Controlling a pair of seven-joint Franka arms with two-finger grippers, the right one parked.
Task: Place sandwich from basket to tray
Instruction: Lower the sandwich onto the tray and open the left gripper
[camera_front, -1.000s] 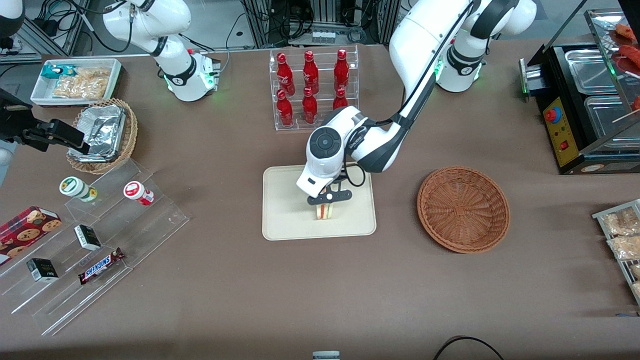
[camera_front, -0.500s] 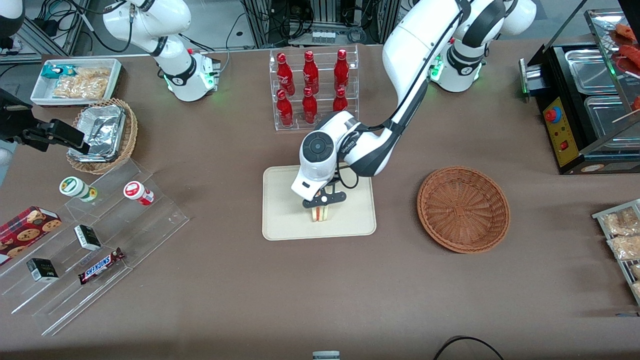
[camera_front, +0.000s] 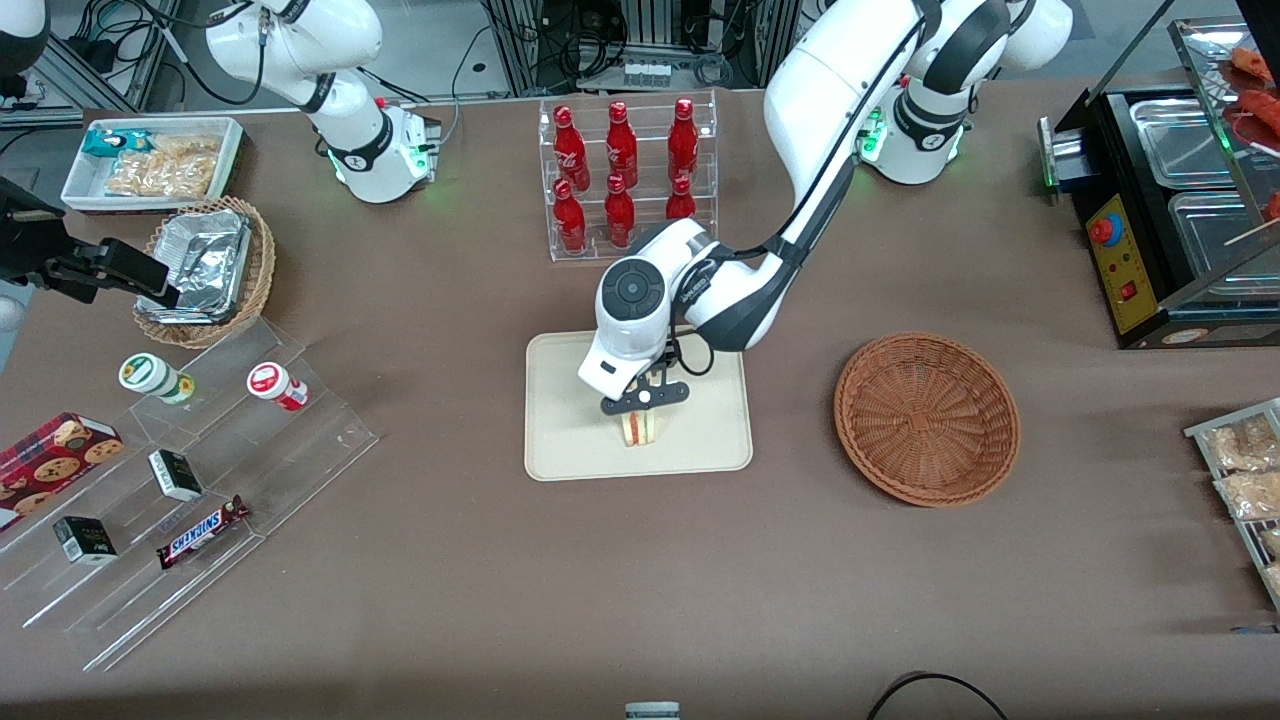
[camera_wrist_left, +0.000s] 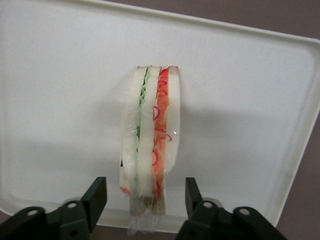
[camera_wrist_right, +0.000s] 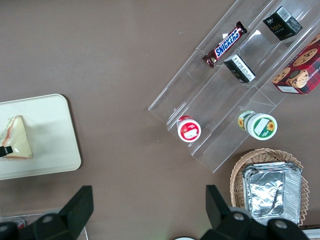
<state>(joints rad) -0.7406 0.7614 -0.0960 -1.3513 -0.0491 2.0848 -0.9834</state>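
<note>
The tray (camera_front: 560, 440) lies on the brown surface (camera_front: 450, 600) under the gripper (camera_front: 645, 398) of the left arm. The sandwich (camera_front: 641, 427) stands on its edge on the tray, directly below the fingers, with the red and green filling stripe turned up toward them.

In the wrist view the two fingers (camera_wrist_left: 96, 197) are spread apart, one at each flat side of the sandwich (camera_wrist_left: 150, 140), and a clear gap shows between each finger and the bread. So the gripper (camera_wrist_left: 145, 202) holds nothing now. Only the loose wrapping film at the end of the sandwich reaches between the fingertips; I cannot tell if it touches them.

Compared with half a second ago, the gripper has moved a little, together with the sandwich, toward the middle of the tray, and the wrist has stayed at the same height. One second ago the sandwich was nearer to the basket's side of the tray.

The basket (camera_front: 927, 417) is well apart from the fingers, toward the working arm's end of the surface, and nothing lies in it.

My judgement: the placing is essentially done, the release has happened, and what remains is to lift the gripper straight up without dragging the film or tipping the sandwich over.
</note>
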